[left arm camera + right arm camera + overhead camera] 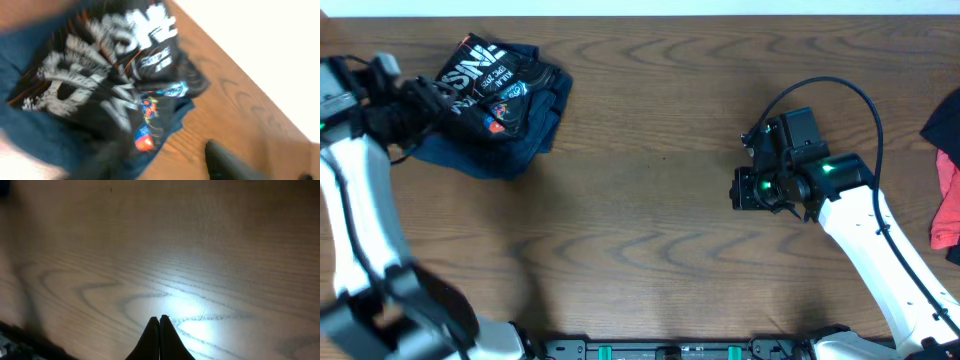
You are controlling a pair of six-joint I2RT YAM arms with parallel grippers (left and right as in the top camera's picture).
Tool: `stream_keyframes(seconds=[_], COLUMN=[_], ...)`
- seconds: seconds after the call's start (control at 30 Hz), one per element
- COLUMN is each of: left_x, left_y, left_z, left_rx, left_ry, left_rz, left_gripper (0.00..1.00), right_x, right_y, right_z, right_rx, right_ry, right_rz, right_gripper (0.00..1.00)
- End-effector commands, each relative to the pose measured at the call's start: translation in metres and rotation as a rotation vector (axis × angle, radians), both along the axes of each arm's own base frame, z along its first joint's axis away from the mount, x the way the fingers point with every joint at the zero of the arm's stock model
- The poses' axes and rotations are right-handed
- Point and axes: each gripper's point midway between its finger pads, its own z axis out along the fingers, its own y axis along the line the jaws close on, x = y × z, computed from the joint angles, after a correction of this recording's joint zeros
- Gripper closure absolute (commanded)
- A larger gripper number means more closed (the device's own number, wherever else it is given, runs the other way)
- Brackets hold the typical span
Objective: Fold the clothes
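We see the black jersey [492,82] at the far left of the table [650,240], bunched into a compact, rumpled packet with its large white lettering [470,70] facing up. It lies on top of a navy denim garment [515,145], which spreads out from under it toward the near side and the right.

The left gripper [420,100] is moving high above the jersey's left edge, clear of the cloth. From above we cannot make out how its jaws stand. The left wrist view is blurred. It shows the jersey [115,85] filling most of the frame, with thin orange lines, white letters and small blue and red logos [145,140], and the navy garment [25,135] beneath it. One dark finger [227,160] shows at the lower right over bare wood. The other side is badly blurred, but this gripper is about half open and not pinching cloth.

The right gripper [748,190] hangs over bare wood in the right half of the table, well apart from the jersey. In the right wrist view its fingertips [160,325] are pressed together with nothing between them, above brightly lit wood grain.

At the far right edge lies a red-pink garment [948,205], with a dark cloth [942,125] just beyond it, both well away from either gripper
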Motion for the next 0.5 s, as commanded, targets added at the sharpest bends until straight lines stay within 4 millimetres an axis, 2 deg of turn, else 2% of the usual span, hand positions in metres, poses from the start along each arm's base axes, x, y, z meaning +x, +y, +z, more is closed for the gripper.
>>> stream_keyframes(seconds=[0.0, 0.07, 0.17, 0.47], left_x=[-0.017, -0.025, -0.025, -0.013], left_y=[0.015, 0.022, 0.021, -0.016], left_z=[0.026, 0.022, 0.006, -0.104], left_rx=[0.188, 0.233, 0.246, 0.196], left_ry=[-0.015, 0.026, 0.061, 0.271], left_rz=[0.028, 0.055, 0.024, -0.195], left_gripper=[0.77, 0.80, 0.80, 0.78], right_x=[0.005, 0.006, 0.007, 0.005], right_y=[-0.003, -0.003, -0.003, -0.003], right_z=[0.003, 0.003, 0.004, 0.004], right_rx=[-0.012, -0.010, -0.009, -0.009], right_ry=[-0.023, -0.028, -0.032, -0.025], right_rz=[-0.017, -0.017, -0.017, -0.016], right_gripper=[0.99, 0.99, 0.99, 0.99])
